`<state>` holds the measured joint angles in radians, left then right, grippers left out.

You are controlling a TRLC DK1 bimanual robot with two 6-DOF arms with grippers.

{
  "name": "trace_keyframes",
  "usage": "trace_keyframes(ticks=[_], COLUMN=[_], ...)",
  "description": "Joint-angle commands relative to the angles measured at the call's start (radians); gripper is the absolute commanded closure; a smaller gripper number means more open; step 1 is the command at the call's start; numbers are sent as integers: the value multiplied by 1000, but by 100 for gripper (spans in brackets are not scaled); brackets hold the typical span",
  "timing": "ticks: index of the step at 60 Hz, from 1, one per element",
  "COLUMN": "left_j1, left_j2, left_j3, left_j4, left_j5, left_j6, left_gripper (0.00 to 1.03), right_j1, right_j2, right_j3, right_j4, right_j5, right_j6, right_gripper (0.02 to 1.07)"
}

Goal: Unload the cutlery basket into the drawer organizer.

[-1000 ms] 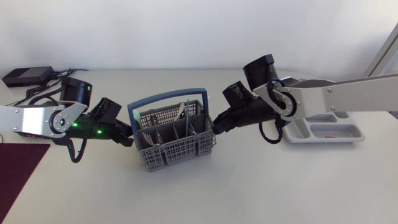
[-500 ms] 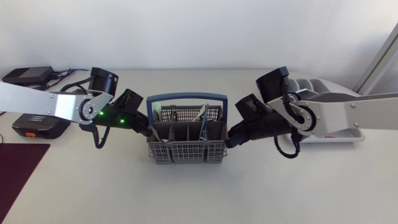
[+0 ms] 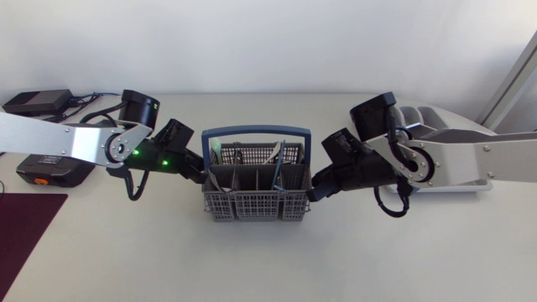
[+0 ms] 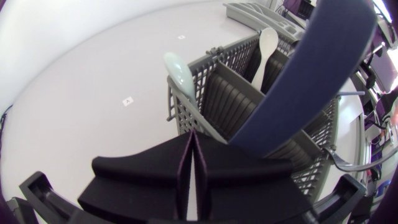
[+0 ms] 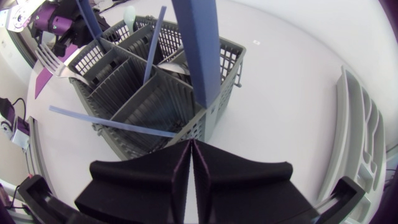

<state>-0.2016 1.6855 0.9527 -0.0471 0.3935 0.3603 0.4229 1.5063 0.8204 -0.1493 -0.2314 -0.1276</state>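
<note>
Left tool (image 3: 200,176) and right tool (image 3: 312,194), each closed, against cutlery basket (image 3: 256,205), now slightly farther right.

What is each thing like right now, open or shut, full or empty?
Left gripper: shut, empty, tips at the basket's end.
Right gripper: shut, empty, at the other end.
Cutlery basket: upright, handle up, cutlery inside.
Drawer organizer: flat on the table, visible slots empty.

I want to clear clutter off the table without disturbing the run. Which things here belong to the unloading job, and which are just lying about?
Part of the job:
cutlery basket
pale spoon and blue sticks standing in it
drawer organizer

Just lying about:
black box
black-and-orange device
dark red mat
</note>
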Motion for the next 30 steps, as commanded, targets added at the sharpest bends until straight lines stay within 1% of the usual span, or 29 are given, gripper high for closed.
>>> trace_keyframes(ticks=[1,8,18,19,26,30], left_j1=[30,54,60,62,64,64], left_j2=[-78,-150,-271,-282,-319,-320], left_j3=[-32,-78,-163,-169,-200,-215], left_j4=[-2,-16,-28,-30,-48,-59], left_j5=[27,28,28,28,31,38], left_j6=[12,28,71,72,97,114], left_gripper=[100,100,100,99,100,100], right_j1=[14,-4,-35,-36,-41,-41], right_j2=[-44,-80,-141,-147,-172,-178], right_j3=[-21,-33,-67,-72,-99,-112], right_j4=[31,28,17,17,13,13], right_j5=[-3,1,12,14,32,37], right_j6=[0,0,-6,-6,-10,-12], right_gripper=[97,97,95,94,75,72])
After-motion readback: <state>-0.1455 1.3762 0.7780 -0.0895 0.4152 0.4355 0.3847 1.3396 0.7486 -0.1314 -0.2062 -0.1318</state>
